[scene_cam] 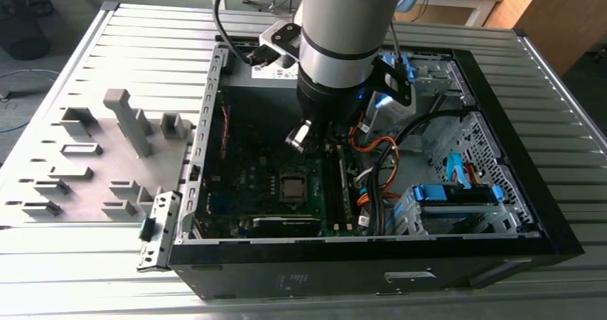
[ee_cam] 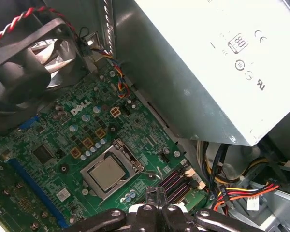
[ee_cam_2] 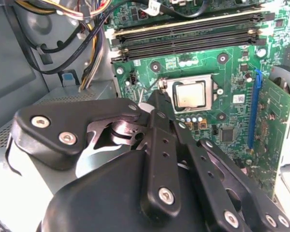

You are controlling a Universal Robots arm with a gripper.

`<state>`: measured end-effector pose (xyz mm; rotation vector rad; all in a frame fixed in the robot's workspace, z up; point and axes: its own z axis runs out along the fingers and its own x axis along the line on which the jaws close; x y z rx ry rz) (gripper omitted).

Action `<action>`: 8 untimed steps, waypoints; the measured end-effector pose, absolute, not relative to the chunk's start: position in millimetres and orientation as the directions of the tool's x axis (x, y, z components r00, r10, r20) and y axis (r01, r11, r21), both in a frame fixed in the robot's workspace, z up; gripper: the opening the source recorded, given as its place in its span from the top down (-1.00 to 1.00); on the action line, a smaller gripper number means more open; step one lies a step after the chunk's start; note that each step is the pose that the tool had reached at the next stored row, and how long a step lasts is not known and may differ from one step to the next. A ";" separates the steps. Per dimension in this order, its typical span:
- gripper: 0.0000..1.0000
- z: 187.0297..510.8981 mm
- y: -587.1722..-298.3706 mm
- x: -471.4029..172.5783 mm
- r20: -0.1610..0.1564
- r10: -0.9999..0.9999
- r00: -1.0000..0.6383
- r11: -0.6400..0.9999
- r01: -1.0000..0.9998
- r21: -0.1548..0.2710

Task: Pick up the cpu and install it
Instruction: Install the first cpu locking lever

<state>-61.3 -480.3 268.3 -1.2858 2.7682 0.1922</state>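
Note:
The cpu (scene_cam: pixel 293 185) is a small silvery square lying flat in its socket on the green motherboard (scene_cam: pixel 249 171) inside the open computer case. Both wrist views show it seated in the socket, the cpu (ee_cam_2: pixel 189 94) framed by the metal socket frame, and the cpu (ee_cam: pixel 108 173) likewise. My gripper (scene_cam: pixel 301 136) hangs above the board, a short way off the socket toward the case's far side. Its black fingers (ee_cam_2: pixel 159 104) are drawn together with nothing between them. In the first wrist view the gripper (ee_cam: pixel 156 194) has its tips side by side, apart from the cpu.
Memory slots (ee_cam_2: pixel 183 36) run beside the socket. A graphics card (scene_cam: pixel 280 225) sits at the board's near edge. A fan (ee_cam: pixel 24 58), the power supply (ee_cam: pixel 208 63) and orange and black cables (scene_cam: pixel 379 156) crowd the case. Grey fixture blocks (scene_cam: pixel 95 156) stand on the exterior view's left.

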 end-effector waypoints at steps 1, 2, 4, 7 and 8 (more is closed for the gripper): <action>0.79 268.3 -480.3 -61.2 -0.128 -0.755 -0.644 0.639 -0.765 0.079; 0.79 268.3 -480.3 -61.2 -0.128 -0.755 -0.644 0.639 -0.765 0.079; 0.79 268.3 -479.9 -61.1 -0.128 -0.755 -0.644 0.639 -0.765 0.079; 0.79 268.2 -478.0 -61.0 -0.128 -0.755 -0.644 0.639 -0.765 0.079; 0.79 268.1 -477.0 -60.9 -0.128 -0.755 -0.643 0.639 -0.765 0.079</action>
